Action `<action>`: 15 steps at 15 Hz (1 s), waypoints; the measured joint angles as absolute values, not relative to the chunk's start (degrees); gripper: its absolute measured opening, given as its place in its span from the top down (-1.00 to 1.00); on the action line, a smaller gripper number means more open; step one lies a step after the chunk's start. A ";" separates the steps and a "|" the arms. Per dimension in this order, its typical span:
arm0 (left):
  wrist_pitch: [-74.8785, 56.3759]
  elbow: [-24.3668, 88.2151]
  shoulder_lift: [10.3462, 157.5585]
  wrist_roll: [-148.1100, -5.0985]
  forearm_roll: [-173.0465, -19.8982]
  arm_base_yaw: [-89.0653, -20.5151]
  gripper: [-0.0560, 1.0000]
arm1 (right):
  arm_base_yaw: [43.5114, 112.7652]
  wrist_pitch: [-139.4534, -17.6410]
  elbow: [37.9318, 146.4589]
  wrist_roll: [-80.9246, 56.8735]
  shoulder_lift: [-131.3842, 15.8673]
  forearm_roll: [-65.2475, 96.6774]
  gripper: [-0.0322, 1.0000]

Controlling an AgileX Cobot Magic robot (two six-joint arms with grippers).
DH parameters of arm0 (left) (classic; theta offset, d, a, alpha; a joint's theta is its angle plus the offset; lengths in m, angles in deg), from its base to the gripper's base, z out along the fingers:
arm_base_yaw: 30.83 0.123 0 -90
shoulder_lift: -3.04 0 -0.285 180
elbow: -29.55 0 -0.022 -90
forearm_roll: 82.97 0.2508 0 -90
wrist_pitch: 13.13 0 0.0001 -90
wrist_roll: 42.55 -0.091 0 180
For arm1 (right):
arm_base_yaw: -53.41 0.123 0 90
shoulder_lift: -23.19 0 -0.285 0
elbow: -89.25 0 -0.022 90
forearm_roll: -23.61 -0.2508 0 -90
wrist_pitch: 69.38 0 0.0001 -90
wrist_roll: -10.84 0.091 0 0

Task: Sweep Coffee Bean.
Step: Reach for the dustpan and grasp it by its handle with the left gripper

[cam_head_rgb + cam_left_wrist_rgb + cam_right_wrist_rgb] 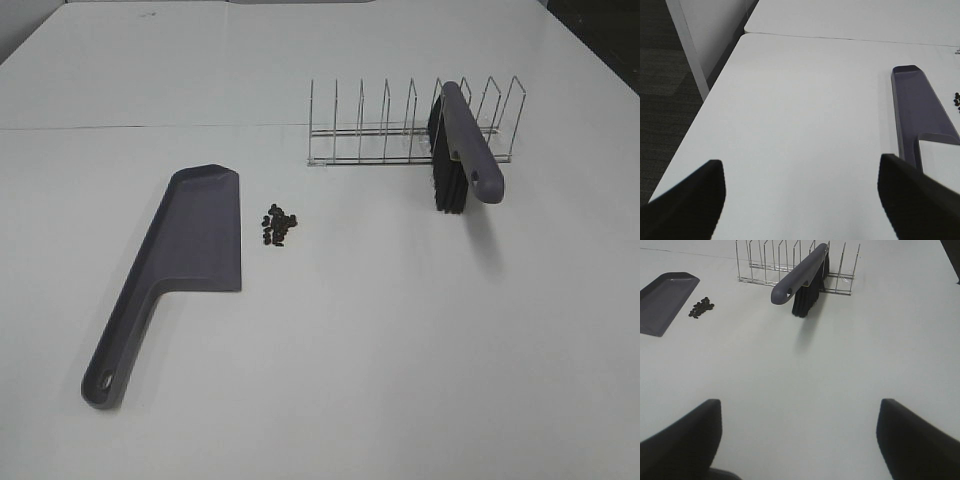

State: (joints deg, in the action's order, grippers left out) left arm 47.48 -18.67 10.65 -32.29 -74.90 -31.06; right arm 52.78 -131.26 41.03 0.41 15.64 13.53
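Observation:
A small heap of dark coffee beans (280, 226) lies on the white table just right of the grey-purple dustpan (190, 260), which lies flat with its handle toward the near left. A grey-purple brush (465, 150) with black bristles leans in a wire rack (400, 130) at the back right. Neither gripper shows in the exterior view. In the left wrist view the left gripper (800, 200) is open and empty above bare table, with the dustpan (917, 107) and a few beans (957, 100) ahead. In the right wrist view the right gripper (800, 440) is open and empty, well short of the brush (800, 275), beans (701, 307) and dustpan (665, 300).
The wire rack (790, 262) has several upright dividers, and the brush occupies one slot near its right end. The left wrist view shows the table's left edge (705, 105) with dark floor beyond. A seam (150, 127) runs across the table behind the dustpan.

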 joint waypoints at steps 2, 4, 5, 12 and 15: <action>47.48 -18.67 10.65 -32.29 -74.90 -31.06 -0.59 | 52.78 -131.26 41.03 0.41 15.64 13.53 -0.50; 47.48 -18.67 10.65 -32.29 -74.90 -31.06 -0.59 | 52.78 -131.26 41.03 0.41 15.64 13.53 -0.50; 47.48 -18.67 10.65 -32.29 -74.90 -31.06 -0.59 | 52.78 -131.26 41.03 0.41 15.64 13.53 -0.50; 47.48 -18.67 10.65 -32.29 -74.90 -31.06 -0.59 | 52.78 -131.26 41.03 0.41 15.64 13.53 -0.50; 47.48 -18.67 10.65 -32.29 -74.90 -31.06 -0.59 | 52.78 -131.26 41.03 0.41 15.64 13.53 -0.50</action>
